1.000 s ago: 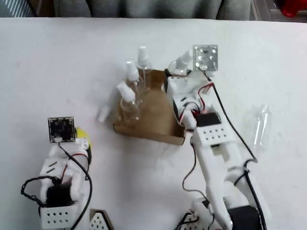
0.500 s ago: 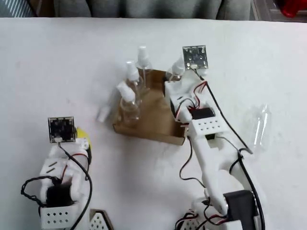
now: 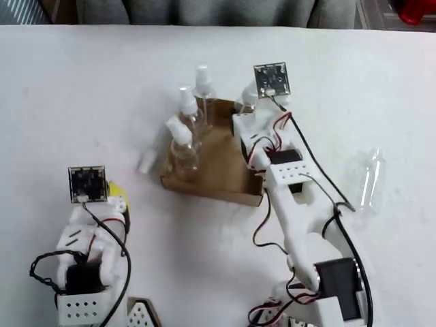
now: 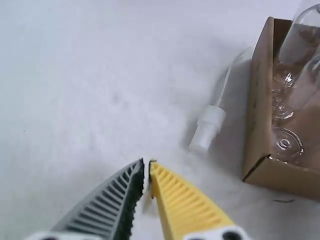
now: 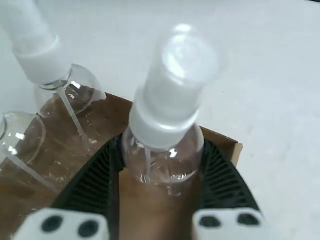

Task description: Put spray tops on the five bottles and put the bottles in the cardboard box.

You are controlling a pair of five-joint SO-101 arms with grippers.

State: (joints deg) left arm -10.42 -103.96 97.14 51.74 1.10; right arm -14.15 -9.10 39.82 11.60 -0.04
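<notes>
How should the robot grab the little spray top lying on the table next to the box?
The spray top lies flat on the table beside the box. Its thick white cap is probably the best part to grip. The thin tube looks too skinny to pinch. Coming straight down from above and closing across the cap seems safest.

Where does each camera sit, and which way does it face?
High view: fixed above the table, facing down; both arms show.
Left wrist view: on the left wrist, facing the spray top past the shut left gripper.
Right wrist view: on the right wrist, facing the bottle in the right gripper.
All share the cardboard box.
</notes>
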